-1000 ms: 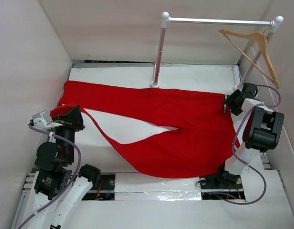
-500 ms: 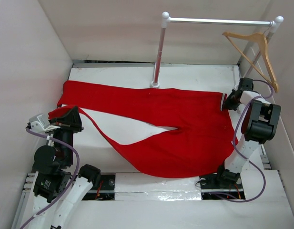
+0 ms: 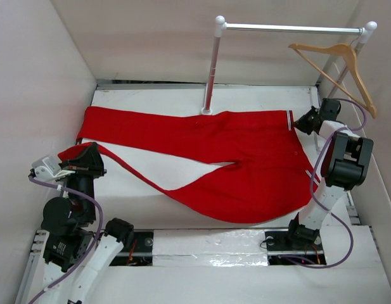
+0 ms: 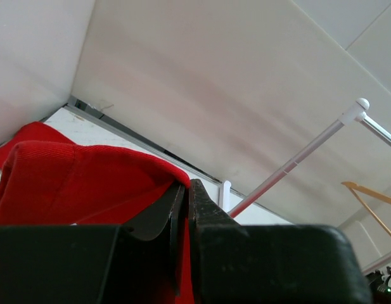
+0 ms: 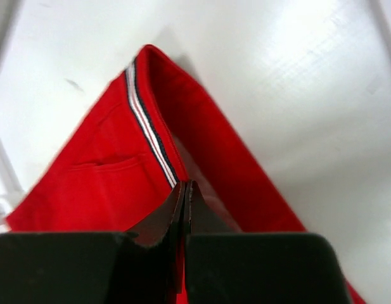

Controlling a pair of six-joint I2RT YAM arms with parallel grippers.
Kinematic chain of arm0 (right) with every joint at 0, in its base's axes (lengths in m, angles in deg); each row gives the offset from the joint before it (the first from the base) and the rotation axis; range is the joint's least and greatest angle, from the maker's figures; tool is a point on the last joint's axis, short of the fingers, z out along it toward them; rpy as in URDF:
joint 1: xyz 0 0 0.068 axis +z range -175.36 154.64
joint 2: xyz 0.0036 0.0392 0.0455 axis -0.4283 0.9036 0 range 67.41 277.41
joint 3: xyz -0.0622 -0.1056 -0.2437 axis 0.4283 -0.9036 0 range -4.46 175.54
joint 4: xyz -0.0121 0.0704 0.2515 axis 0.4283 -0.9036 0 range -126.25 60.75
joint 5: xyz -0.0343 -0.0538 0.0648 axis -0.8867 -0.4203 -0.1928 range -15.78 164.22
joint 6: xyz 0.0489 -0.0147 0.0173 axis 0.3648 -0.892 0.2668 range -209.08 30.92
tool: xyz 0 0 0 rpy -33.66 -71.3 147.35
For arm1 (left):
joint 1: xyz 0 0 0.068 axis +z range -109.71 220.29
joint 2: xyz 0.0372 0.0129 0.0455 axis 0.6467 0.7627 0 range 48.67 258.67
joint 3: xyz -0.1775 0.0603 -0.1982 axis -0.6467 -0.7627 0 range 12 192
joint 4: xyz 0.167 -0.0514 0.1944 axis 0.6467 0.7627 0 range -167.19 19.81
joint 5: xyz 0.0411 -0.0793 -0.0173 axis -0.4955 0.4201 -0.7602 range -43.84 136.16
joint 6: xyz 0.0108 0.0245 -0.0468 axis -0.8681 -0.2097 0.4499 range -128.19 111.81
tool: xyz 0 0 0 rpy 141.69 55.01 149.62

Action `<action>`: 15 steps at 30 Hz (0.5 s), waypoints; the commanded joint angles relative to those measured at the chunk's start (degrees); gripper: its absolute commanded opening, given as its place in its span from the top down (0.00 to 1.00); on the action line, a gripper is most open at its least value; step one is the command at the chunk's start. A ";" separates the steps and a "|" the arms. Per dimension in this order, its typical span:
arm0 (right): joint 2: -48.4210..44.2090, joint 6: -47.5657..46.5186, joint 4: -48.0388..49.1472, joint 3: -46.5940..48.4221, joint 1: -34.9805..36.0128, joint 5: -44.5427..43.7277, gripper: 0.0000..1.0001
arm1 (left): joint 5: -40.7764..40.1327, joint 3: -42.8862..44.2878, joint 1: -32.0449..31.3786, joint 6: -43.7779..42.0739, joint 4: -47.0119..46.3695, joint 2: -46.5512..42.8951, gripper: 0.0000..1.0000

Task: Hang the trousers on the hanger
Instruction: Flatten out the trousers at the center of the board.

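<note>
Plain white walls (image 3: 144, 38) close in a white table (image 3: 258, 101) on three sides. A white-and-metal clothes rail (image 3: 290, 28) stands at the table's far edge, near the back wall. Light even, soft.

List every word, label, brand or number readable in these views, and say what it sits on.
None can be read in any view. The trousers show only a striped band, with no lettering. The hanger and the rail carry no visible marks.

Red trousers (image 3: 258, 158) spread flat; hanger (image 3: 315, 50) (tan wood) hanging.
</note>
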 commanded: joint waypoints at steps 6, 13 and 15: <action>-8.42 4.52 12.39 -4.71 -0.46 3.40 0.76 | 0.53 0.62 0.13 -0.36 -4.08 1.49 1.00; -24.05 3.97 5.96 -18.32 -2.56 -8.18 0.19 | 4.31 0.97 0.13 -0.27 -4.34 1.31 1.00; -33.80 5.38 3.79 -25.88 -4.31 -12.67 0.24 | 5.10 0.97 0.13 -0.18 -4.43 0.79 1.00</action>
